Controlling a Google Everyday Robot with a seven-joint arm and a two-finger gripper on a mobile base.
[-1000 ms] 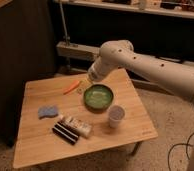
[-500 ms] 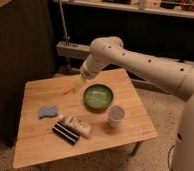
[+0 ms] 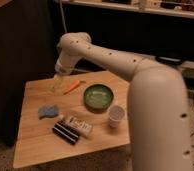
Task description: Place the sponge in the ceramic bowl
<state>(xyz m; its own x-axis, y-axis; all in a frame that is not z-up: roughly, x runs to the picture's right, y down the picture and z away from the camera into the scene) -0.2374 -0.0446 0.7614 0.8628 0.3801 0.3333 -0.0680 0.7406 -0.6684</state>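
The blue-grey sponge (image 3: 48, 111) lies flat on the left part of the wooden table (image 3: 37, 147). To its right, near the table's middle, sits the green ceramic bowl (image 3: 98, 96), and nothing shows inside it. My gripper (image 3: 57, 83) hangs from the white arm over the table's back left, above and behind the sponge and left of the bowl. It is open and holds nothing.
An orange stick-shaped item (image 3: 72, 87) lies just right of the gripper. A small white cup (image 3: 116, 116) stands in front of the bowl to the right. A black-and-white striped box (image 3: 65, 133) and a pale packet (image 3: 78, 125) lie in front of the sponge. Dark shelving runs behind the table.
The arm has swung left. The gripper has moved from above the bowl toward the table's back left and sits lower, closer to the sponge. The objects have stayed put.
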